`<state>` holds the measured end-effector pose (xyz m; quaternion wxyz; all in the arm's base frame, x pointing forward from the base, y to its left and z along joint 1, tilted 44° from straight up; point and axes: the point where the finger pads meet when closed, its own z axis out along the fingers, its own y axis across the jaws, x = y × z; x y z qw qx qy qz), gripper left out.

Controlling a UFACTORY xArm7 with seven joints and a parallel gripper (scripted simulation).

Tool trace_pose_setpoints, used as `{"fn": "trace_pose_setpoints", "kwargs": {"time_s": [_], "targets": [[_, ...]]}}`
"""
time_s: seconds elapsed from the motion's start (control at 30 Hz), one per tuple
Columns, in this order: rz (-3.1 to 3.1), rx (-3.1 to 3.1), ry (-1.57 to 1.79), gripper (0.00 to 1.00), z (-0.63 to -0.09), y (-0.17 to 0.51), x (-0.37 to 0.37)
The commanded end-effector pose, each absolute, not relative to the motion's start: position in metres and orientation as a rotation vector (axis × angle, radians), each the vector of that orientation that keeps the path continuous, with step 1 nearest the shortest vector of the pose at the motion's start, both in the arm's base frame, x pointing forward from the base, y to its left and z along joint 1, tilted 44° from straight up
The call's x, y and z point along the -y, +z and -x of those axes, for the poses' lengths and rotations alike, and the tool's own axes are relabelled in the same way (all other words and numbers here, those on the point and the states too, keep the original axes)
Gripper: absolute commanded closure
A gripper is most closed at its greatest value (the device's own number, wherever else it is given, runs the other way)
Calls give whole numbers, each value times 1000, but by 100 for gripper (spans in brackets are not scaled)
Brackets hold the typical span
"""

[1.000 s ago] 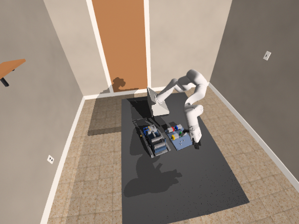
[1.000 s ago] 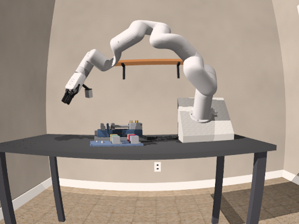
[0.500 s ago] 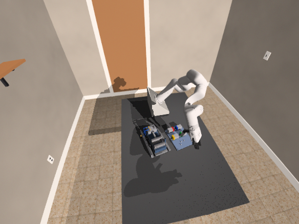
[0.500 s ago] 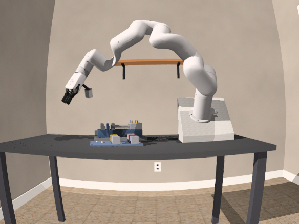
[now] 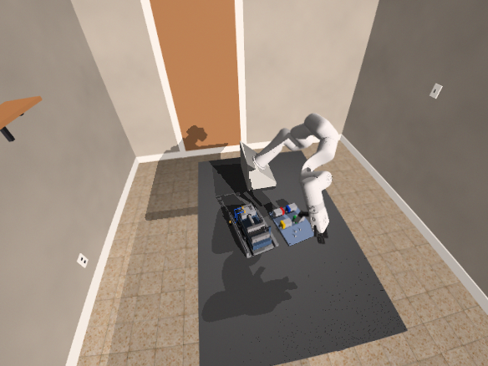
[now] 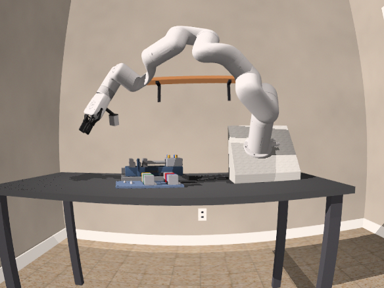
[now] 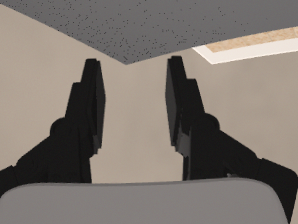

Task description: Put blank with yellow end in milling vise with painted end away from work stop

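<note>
The blank with the yellow end (image 5: pixel 285 224) lies on the blue infeed plate (image 5: pixel 302 236) (image 6: pixel 129 186), beside blanks with a red end (image 5: pixel 279 211), a blue end (image 5: pixel 292 206) and a green end (image 5: pixel 297 217). In the exterior view the yellow-ended blank (image 6: pixel 148 179) shows at the plate's left. The milling vise (image 5: pixel 252 227) (image 6: pixel 154 166) stands next to the plate with nothing between its jaws. My gripper (image 5: pixel 321 239) (image 6: pixel 86 129) (image 7: pixel 134 76) hangs high above the table, past the plate's far side from the vise. Its fingers stand partly apart with nothing between them.
The white robot base (image 5: pixel 261 175) (image 6: pixel 263 164) stands on the dark table (image 5: pixel 301 301) (image 6: pixel 66 191) behind the vise and plate. A small grey camera box (image 6: pixel 114 120) hangs from the wrist. A wooden shelf (image 6: pixel 191 79) is on the back wall.
</note>
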<state>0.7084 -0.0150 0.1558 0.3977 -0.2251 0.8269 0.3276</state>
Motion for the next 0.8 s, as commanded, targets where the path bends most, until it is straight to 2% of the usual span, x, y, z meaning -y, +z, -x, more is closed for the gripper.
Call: {"fn": "trace_pose_setpoints", "kwargs": {"time_s": [0.0,0.1,0.13,0.77], "targets": [[568,-2093,823,60,-709,158,18],[568,-2093,823,60,-709,158,18],[568,-2093,823,0,-709,158,18],[654,-2078,815,0,-698,159,20]]}}
